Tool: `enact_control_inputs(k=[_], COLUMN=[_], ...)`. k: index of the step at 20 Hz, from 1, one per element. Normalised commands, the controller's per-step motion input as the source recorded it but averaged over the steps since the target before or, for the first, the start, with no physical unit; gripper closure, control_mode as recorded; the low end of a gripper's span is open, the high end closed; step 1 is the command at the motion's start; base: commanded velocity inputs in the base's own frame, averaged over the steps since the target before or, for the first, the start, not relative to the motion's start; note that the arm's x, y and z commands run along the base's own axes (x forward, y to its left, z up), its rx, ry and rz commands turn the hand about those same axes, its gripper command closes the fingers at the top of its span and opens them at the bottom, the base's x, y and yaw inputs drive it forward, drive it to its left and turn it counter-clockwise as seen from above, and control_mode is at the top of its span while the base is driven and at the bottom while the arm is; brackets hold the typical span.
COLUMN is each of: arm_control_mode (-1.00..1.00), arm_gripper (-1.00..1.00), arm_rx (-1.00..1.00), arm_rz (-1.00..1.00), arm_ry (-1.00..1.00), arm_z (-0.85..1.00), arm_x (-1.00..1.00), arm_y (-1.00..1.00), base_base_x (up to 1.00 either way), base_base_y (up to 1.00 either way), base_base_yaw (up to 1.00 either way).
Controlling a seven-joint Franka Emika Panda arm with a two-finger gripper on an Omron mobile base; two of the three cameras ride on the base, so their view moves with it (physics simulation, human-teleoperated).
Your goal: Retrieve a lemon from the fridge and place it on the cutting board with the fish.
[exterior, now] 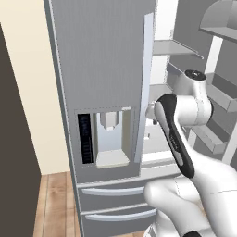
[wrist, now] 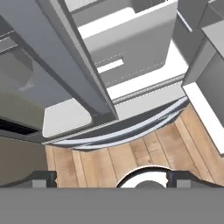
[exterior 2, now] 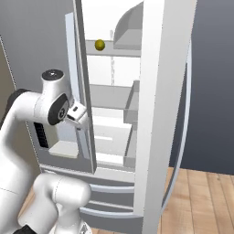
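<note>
The pincer (wrist: 111, 177) was wide open and held nothing; the lemon (exterior 2: 99, 45) sat high above it on a fridge (exterior 2: 157, 114) shelf; it should rise slowly, clear of the door.

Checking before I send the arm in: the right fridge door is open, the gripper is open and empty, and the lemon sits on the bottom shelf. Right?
Not quite. The lemon sits on an upper shelf of the fridge, not the bottom one, as the right base view shows. The rest holds: the right door is open and the gripper is open and empty.
</note>
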Motion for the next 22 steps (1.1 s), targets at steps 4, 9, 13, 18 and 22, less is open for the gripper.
enact_control_inputs(k=[4, 9, 13, 18, 22], arm_control_mode=[-1.0, -1.0, -1.0, -1.0, -1.0], arm_gripper=[-1.0, -1.0, -1.0, -1.0, -1.0], arm_rx=[-0.15, -0.18, -0.01, 0.0, -0.01], arm_rz=[0.01, 0.03, 0.1, 0.1, 0.08], arm_ry=[-0.17, -0.09, -0.15, -0.14, -0.13], arm_z=[0.29, 0.38, 0.26, 0.19, 0.08], arm_x=[0.11, 0.17, 0.14, 0.13, 0.22], arm_y=[0.16, 0.08, 0.15, 0.06, 0.0], base_base_x=[0.0, 0.0, 0.0, 0.0, 0.0], base_base_y=[0.0, 0.0, 0.0, 0.0, 0.0], base_base_yaw=[0.0, 0.0, 0.0, 0.0, 0.0])
